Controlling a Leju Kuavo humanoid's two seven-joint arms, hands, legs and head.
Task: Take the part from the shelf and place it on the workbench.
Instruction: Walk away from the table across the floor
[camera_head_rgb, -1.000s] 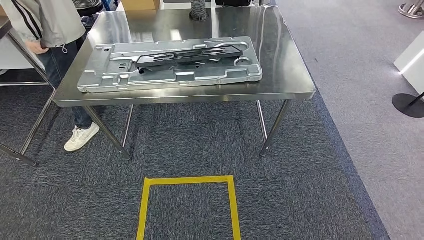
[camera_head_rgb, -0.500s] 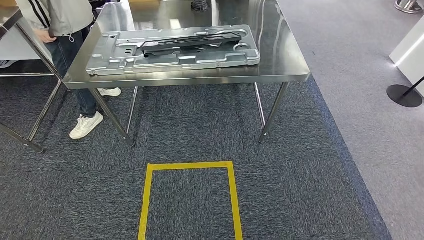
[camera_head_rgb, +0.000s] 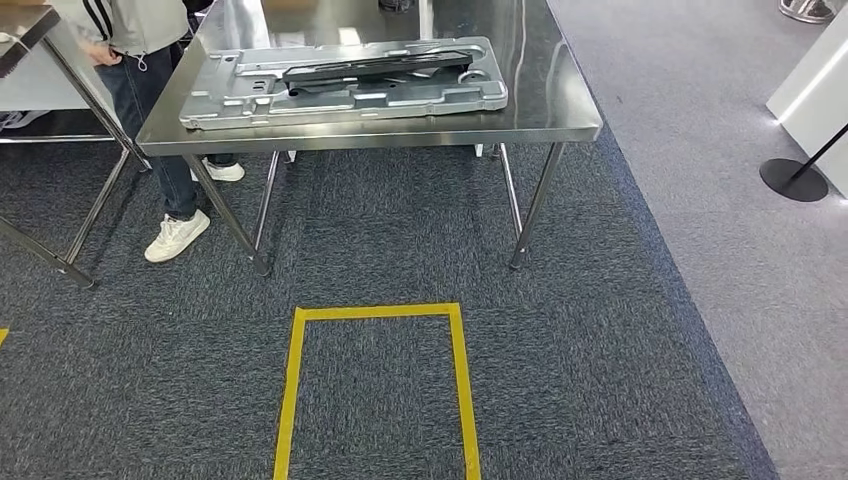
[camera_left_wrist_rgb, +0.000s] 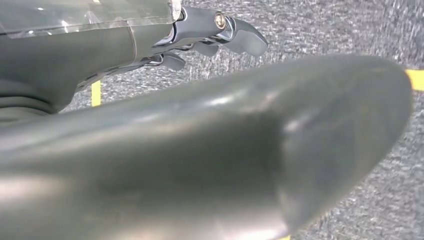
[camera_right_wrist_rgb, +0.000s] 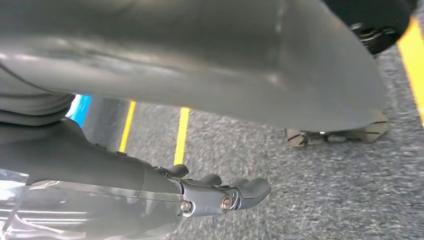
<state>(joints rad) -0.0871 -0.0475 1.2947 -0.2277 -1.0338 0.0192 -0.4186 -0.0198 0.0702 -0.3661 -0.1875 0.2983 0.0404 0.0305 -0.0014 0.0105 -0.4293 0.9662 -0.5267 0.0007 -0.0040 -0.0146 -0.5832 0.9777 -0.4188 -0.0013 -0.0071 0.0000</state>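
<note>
Dark blue-grey carpet (camera_head_rgb: 600, 380) underfoot, with a yellow tape box (camera_head_rgb: 375, 385) stuck on it. Past that, a shiny steel table (camera_head_rgb: 560, 110) on thin legs, lit bright on top. Paler grey floor (camera_head_rgb: 700, 150) along the right side. Over there, a black round stand base (camera_head_rgb: 793, 180) beside a white cabinet corner (camera_head_rgb: 815, 85). At the table's left edge, a person (camera_head_rgb: 150, 60) in jeans and white shoes.

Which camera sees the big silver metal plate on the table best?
The head view: the silver plate lies whole on the steel table, a black part on top. Both wrist views look down at carpet and yellow tape, so they show none of it.
</note>
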